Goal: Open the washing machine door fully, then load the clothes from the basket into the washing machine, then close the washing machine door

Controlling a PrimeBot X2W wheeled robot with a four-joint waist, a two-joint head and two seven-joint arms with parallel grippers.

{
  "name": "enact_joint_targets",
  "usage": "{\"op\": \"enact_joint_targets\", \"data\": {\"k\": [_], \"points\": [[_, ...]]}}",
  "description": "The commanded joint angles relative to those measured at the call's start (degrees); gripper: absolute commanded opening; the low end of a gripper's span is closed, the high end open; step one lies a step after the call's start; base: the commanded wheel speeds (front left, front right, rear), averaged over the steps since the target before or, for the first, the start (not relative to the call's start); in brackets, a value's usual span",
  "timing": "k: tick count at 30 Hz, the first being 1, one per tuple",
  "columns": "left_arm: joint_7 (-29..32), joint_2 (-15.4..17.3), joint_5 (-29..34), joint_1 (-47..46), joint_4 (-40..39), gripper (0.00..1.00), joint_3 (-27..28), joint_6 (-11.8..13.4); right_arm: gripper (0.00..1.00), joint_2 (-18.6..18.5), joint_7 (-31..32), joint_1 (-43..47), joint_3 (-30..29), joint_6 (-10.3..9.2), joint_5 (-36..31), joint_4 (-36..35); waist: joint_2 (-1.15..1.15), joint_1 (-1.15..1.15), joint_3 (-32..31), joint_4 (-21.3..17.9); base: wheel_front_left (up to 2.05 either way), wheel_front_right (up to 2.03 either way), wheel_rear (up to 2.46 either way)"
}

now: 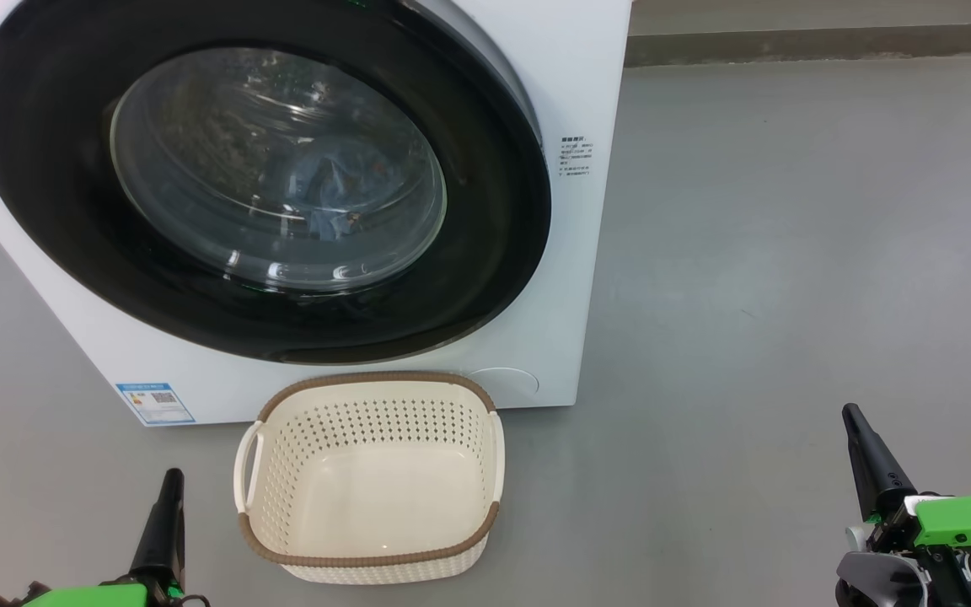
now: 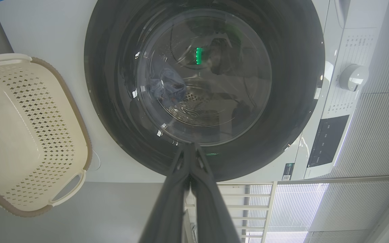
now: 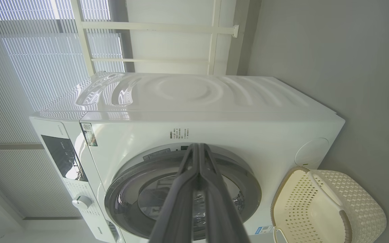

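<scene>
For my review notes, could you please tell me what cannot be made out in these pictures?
The clothes: head view, a bluish patch blurred by reflections in the washing machine door glass; their number is unclear.
Control panel: left wrist view, markings too small.
The washing machine top: head view, cut off.

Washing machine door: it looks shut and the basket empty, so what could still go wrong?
The washing machine door looks closed, but the pictures cannot show whether it latched; it might swing open.
The clothes show through its glass; how near the opening they lie is unclear, so fabric may be pinched.
The basket stands right below the door; rolling forward could knock it.
</scene>
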Motion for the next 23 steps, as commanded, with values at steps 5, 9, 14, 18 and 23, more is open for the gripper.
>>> {"op": "enact_joint_targets", "data": {"k": [5, 9, 14, 18, 23], "points": [[0.37, 0.50, -0.40, -2.56, -1.81, 0.00, 1.89, -0.05, 0.00, -0.48, 0.24, -2.59, 1.36, 0.10, 0.49, -1.78, 0.00, 0.00, 0.00, 0.00, 0.00, 0.00, 0.00], [0.37, 0.50, -0.40, -2.56, -1.81, 0.00, 1.89, -0.05, 0.00, -0.49, 0.23, -2.59, 1.37, 0.10, 0.50, -1.78, 0.00, 0.00, 0.00, 0.00, 0.00, 0.00, 0.00], [0.37, 0.50, -0.40, -2.56, -1.81, 0.00, 1.89, -0.05, 0.00, -0.50, 0.22, -2.58, 1.38, 0.10, 0.51, -1.78, 0.00, 0.00, 0.00, 0.00, 0.00, 0.00, 0.00], [0.37, 0.50, -0.40, -2.56, -1.81, 0.00, 1.89, -0.05, 0.00, -0.51, 0.21, -2.58, 1.40, 0.10, 0.52, -1.78, 0.00, 0.00, 0.00, 0.00, 0.00, 0.00, 0.00], [0.37, 0.50, -0.40, -2.56, -1.81, 0.00, 1.89, -0.05, 0.00, -0.52, 0.20, -2.58, 1.41, 0.10, 0.53, -1.78, 0.00, 0.00, 0.00, 0.00, 0.00, 0.00, 0.00]]}}
